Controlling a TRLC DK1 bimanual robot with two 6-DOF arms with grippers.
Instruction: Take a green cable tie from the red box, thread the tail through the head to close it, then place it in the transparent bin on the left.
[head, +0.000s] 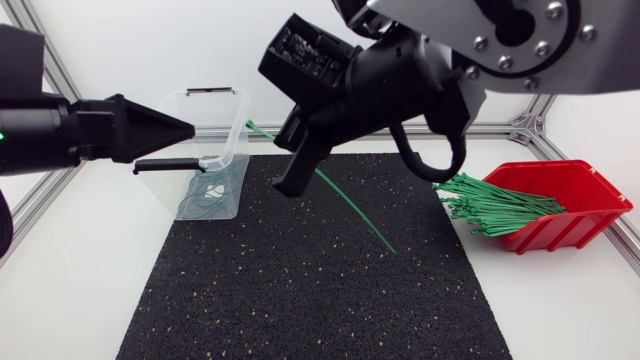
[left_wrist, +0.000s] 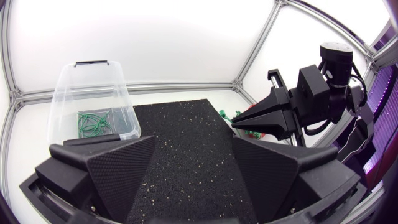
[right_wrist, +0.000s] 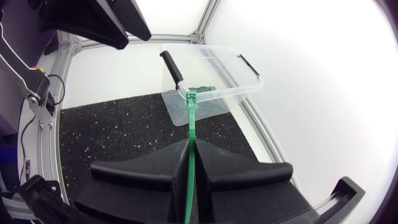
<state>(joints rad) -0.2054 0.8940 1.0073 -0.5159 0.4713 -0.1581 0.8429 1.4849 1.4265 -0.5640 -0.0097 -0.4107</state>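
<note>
**Left gripper** (left_wrist: 194, 149): held above the table's left side, beside the transparent bin (head: 238, 120). The jaws are set wide apart and nothing is held between them.

**Right gripper** (right_wrist: 191, 146): raised above the middle of the black mat (head: 300, 290), reached in from the right. The fingers are closed together on a single green cable tie (head: 350, 205), which is clamped from both sides partway along its length.

**Green cable tie**: carried clear of the mat and not yet closed into a loop. Its head end is pointed ahead of the right gripper towards the bin's near rim. Whether it touches the rim cannot be told. The tail is slanted down behind the fingers, towards the mat.

**Transparent bin**: placed at the mat's far left corner. A few closed green loops (left_wrist: 93, 122) are seen on its floor.

**Red box** (head: 590, 190): set on the table to the right of the mat, well apart from both grippers. A bundle of green ties (head: 495, 208) is stacked in it, fanned out over its open front.
</note>
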